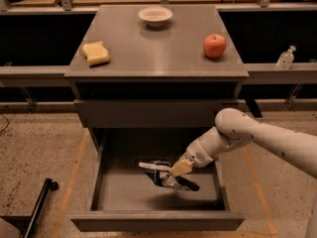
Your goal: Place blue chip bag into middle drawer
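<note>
We see the middle drawer (156, 221) pulled open above speckled floor (39, 148); our arm slants down from the right, its gripper (174, 172) clamped on the blue chip bag (158, 173) inside. Beyond, the cabinet top (158, 48) bears a yellow sponge (96, 53), apple (214, 46) and bowl (155, 16)

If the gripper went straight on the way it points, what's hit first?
The chip bag, right at the tip of the gripper inside the open drawer; the drawer floor is probably next.
</note>
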Available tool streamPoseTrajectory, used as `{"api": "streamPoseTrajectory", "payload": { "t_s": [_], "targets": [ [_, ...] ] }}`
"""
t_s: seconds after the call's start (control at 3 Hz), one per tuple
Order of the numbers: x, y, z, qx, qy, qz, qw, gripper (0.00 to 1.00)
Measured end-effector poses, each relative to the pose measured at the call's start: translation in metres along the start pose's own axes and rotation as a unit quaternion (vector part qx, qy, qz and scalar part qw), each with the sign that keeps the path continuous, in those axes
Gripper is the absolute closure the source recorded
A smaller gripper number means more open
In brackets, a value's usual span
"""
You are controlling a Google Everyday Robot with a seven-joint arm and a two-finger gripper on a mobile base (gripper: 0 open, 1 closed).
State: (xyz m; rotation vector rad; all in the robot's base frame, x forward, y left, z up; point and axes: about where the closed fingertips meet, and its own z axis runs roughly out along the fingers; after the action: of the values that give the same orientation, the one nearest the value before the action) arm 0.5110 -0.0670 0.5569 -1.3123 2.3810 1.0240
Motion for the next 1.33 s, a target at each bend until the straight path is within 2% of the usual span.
{"api": "streamPoseTrajectory", "payload": {
  "t_s": [0.33,0.67,1.0,1.33],
  "targets": [
    [0.007,-0.010,-0.001,0.028,0.013,0.008,0.9995,1.00],
    [0.026,-0.035,0.004,0.047,0.032,0.030,0.9979,1.00],
    [0.050,-0.057,0.009,0.052,0.040,0.064,0.9958,0.83],
    [0.051,-0.057,0.012,0.050,0.041,0.065,0.9958,0.59]
  ]
}}
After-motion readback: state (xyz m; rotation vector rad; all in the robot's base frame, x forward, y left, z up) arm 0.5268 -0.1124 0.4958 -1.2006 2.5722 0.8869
